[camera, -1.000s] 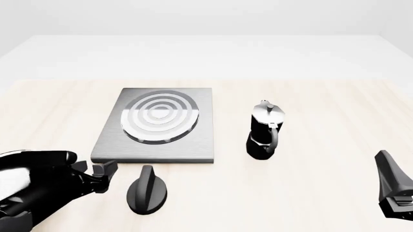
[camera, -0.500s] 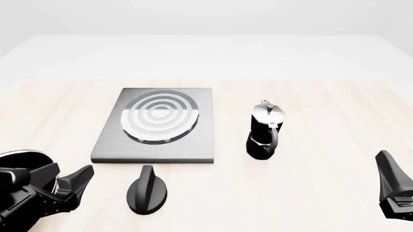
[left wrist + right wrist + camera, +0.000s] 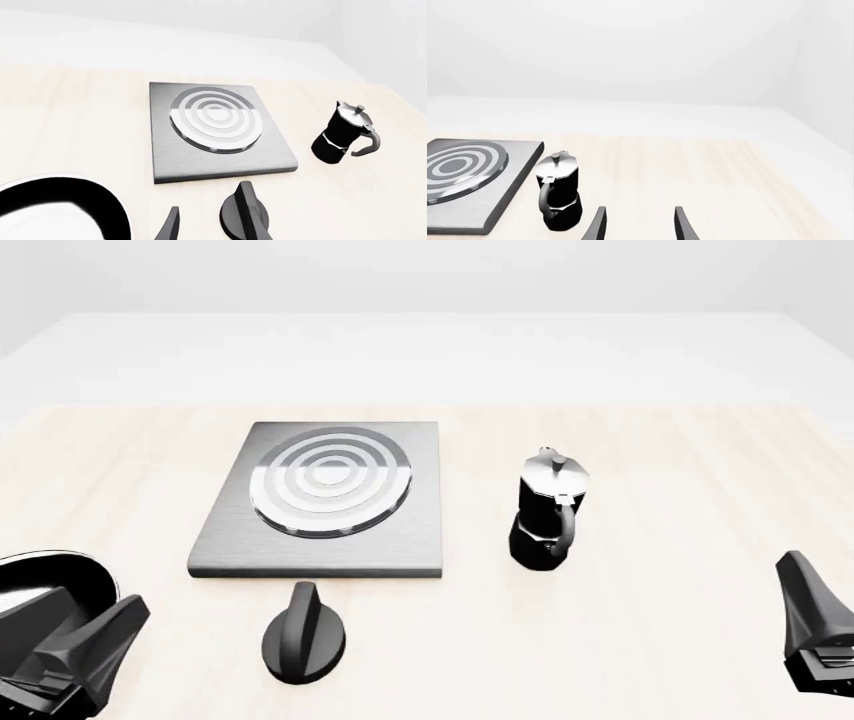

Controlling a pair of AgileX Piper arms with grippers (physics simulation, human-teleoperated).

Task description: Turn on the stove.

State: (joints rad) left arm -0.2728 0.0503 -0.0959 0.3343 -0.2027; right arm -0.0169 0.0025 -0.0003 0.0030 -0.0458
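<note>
The stove (image 3: 320, 502) is a flat grey metal slab with silver burner rings, left of the table's middle. Its black ridged knob (image 3: 303, 635) lies apart on the table, just in front of the slab's near edge. My left gripper (image 3: 78, 652) is open and empty at the near left corner, well left of the knob. The left wrist view shows the stove (image 3: 213, 127), the knob (image 3: 245, 216) and both fingertips (image 3: 169, 224). My right gripper (image 3: 809, 628) is at the near right edge, and the right wrist view (image 3: 639, 225) shows it open and empty.
A black-and-silver moka pot (image 3: 547, 512) stands upright to the right of the stove, also seen in the left wrist view (image 3: 343, 135) and the right wrist view (image 3: 559, 192). A rounded black-and-white pan on the table fills one corner of the left wrist view.
My left gripper has drawn back toward the near left corner, away from the knob and stove. The knob, stove, moka pot and right gripper have not moved.
</note>
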